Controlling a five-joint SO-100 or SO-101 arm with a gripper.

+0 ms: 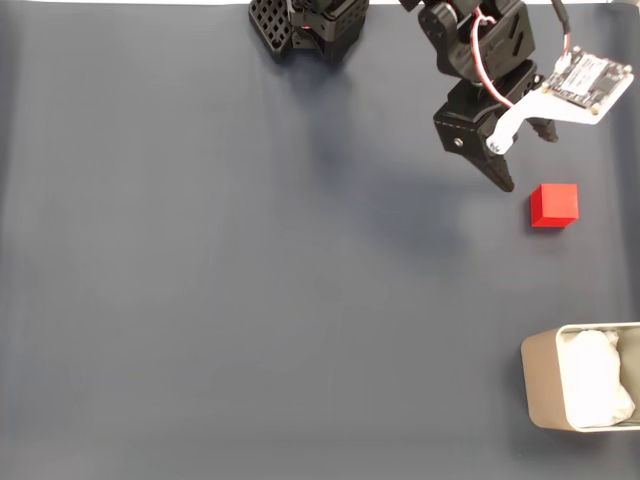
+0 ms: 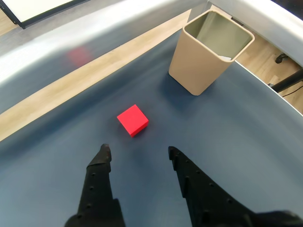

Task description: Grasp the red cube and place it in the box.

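The red cube (image 1: pixel 554 204) lies on the dark grey mat at the right of the fixed view. My gripper (image 1: pixel 530 160) hovers just above and to the left of it, open, with nothing between the fingers. In the wrist view the red cube (image 2: pixel 132 120) sits a little ahead of the open gripper (image 2: pixel 138 149), slightly left of the gap's middle and apart from both fingertips. The beige box (image 1: pixel 540 385) stands at the lower right corner of the fixed view with white padding (image 1: pixel 595 378) inside. In the wrist view the box (image 2: pixel 199 71) is beyond the cube, to the right.
The arm's base (image 1: pixel 305 25) is at the top middle of the fixed view. The dark mat (image 1: pixel 250 300) stretches bare to the left. In the wrist view the mat's far edge borders a wooden strip (image 2: pixel 94 71).
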